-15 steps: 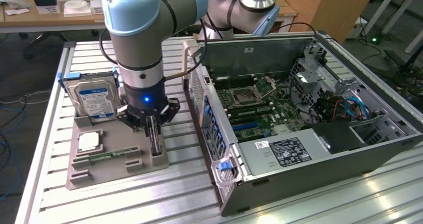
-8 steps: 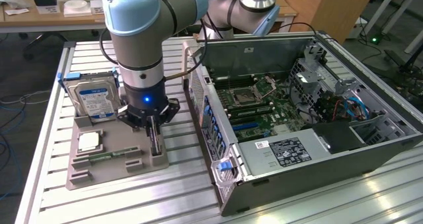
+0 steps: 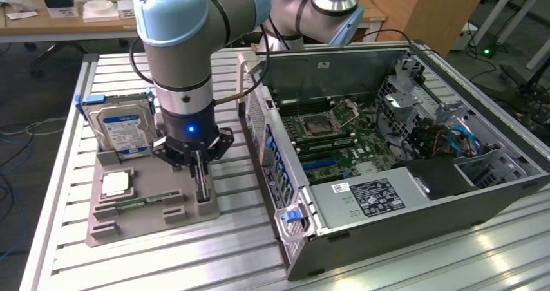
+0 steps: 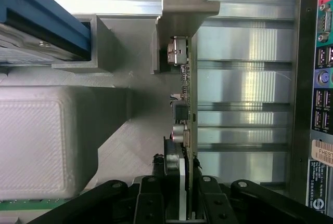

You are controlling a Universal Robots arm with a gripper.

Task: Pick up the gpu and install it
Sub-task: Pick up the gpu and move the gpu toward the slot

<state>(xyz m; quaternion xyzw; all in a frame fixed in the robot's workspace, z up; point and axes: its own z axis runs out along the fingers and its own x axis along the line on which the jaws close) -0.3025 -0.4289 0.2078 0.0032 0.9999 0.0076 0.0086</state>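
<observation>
A grey, matte plastic fixture tray (image 3: 107, 236) sits on the ribbed aluminium table (image 3: 249, 259). It is moulded with pockets so that each part waits in a known pose. In the exterior view the hard drive (image 3: 123, 129) stands upright in its pocket at ten o'clock from the gripper, a boxy metal block with a blue-and-white label. At nine o'clock the square CPU (image 3: 116, 183) lies flat with a pale, shiny lid. At eight o'clock the narrow green memory stick (image 3: 142, 203) rests in a groove.

The gripper (image 3: 200, 175) hangs straight down over the tray's edge nearest the computer. Its black fingers (image 4: 151, 203) are set narrow, one on each face of the gpu (image 3: 203, 193), and in the wrist view they look pressed against it. The gpu stands on its long edge in the tray's slot, with one end seated in a grey notched post (image 4: 182, 5). That leaves both flat faces free for a pinch from above. Edge-on it is a thin green board with a black cooler on one side. I judge it clamped but not yet lifted.

At three o'clock lies the open computer case (image 3: 481, 204), made of dark sheet steel. It is on its side so that the motherboard (image 3: 331, 133) faces up. The labelled power supply (image 3: 369, 197) sits at five o'clock from that board.
</observation>
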